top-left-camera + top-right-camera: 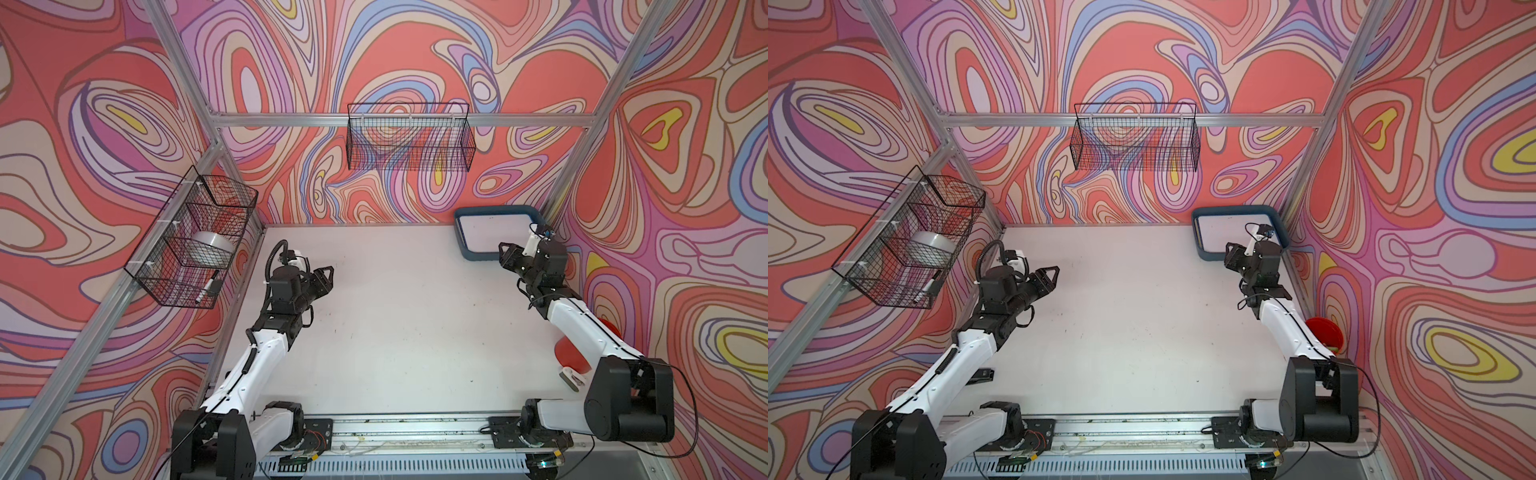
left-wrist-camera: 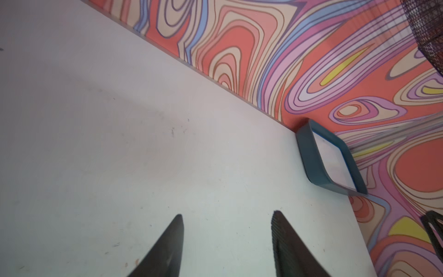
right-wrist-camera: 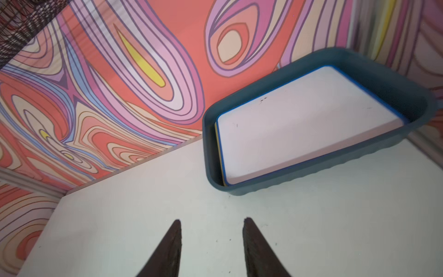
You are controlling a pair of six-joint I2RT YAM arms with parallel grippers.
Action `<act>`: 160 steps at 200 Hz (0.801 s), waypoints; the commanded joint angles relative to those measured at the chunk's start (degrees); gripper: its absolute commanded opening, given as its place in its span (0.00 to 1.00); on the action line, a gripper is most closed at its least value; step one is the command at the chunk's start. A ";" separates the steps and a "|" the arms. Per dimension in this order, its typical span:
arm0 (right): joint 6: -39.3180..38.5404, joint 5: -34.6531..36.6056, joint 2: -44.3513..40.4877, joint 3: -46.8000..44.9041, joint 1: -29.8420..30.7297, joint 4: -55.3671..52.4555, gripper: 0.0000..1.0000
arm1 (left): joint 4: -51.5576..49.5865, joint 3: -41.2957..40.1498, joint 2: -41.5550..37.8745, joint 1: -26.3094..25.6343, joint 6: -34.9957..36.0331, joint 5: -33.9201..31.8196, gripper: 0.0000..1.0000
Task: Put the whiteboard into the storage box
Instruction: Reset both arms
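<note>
The storage box (image 1: 460,233) (image 1: 1198,243) is a dark teal tray in the table's far right corner. A whiteboard (image 1: 490,235) (image 1: 1225,232) (image 3: 306,124) with a blue edge lies flat inside it, and a yellow edge shows underneath it in the right wrist view. My right gripper (image 1: 501,257) (image 1: 1227,254) (image 3: 212,219) hovers open and empty just in front of the box (image 3: 208,153), over bare table. My left gripper (image 1: 330,278) (image 1: 1054,276) (image 2: 227,214) is open and empty over the left part of the table, far from the box (image 2: 311,163).
A black wire basket (image 1: 409,137) hangs on the back wall. Another basket (image 1: 166,266) on the left wall holds a white bowl (image 1: 210,247) and a marker (image 1: 208,289). A red cup (image 1: 571,357) (image 1: 1323,332) lies behind the right arm by the right wall.
</note>
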 commanded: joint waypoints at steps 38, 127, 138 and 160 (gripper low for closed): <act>-9.45 13.72 7.73 -11.78 -0.12 23.86 0.53 | -6.14 -5.12 -5.05 1.24 5.18 -23.42 1.00; -12.42 16.14 10.46 -25.24 -0.12 40.37 0.56 | 35.58 -30.01 -4.32 1.35 21.59 -32.88 1.00; -14.05 13.42 12.12 -26.39 -0.03 44.58 0.65 | 39.57 -31.21 -2.69 1.35 23.01 -33.06 1.00; -14.77 12.41 17.19 -27.70 0.13 52.63 0.66 | 42.08 -30.33 1.98 1.35 25.30 -30.82 1.00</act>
